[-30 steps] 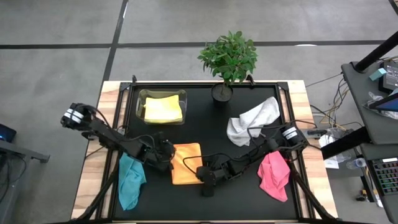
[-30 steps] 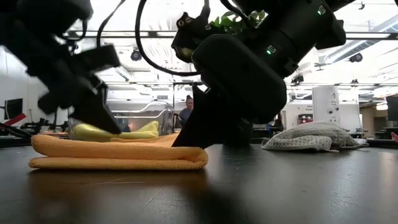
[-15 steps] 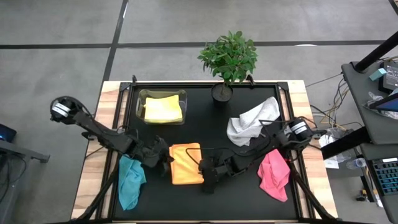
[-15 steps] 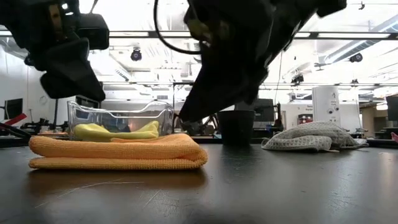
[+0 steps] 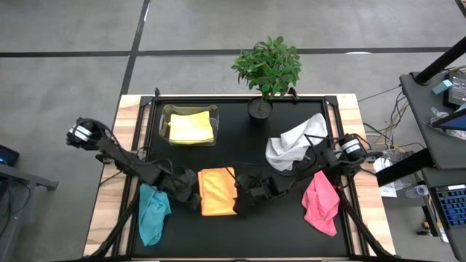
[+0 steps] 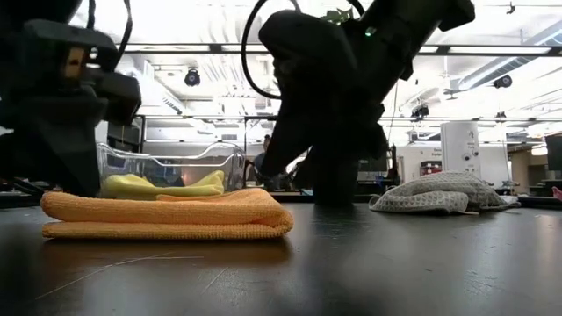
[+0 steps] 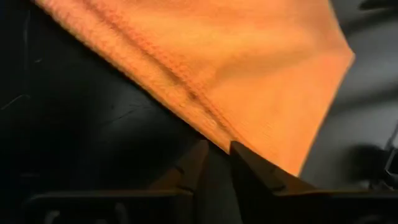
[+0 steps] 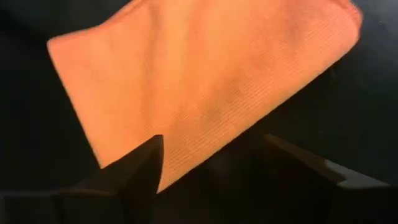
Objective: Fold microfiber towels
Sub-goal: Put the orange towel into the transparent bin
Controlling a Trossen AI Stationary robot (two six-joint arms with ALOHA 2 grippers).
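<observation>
Beside the folded orange towel (image 5: 218,191), our left gripper (image 5: 188,191) stands narrow, right gripper (image 5: 245,201) wide, both empty; next we box it.

Folded orange microfiber towel (image 7: 249,81): soft cloth, fine ribbed knit, stitched hem along edge, matt.
White-grey cloth towel (image 6: 436,192) near right edge of table: crumpled, waffle-like rough texture.
Black table mat (image 6: 395,263): smooth, slight sheen, faint scratches.
Pale wooden table rim (image 5: 109,204): visible grain, matt.
Clear plastic box (image 6: 167,162) near far left corner: glossy, transparent; yellow cloth towel (image 5: 191,128) inside, soft, matt.
</observation>
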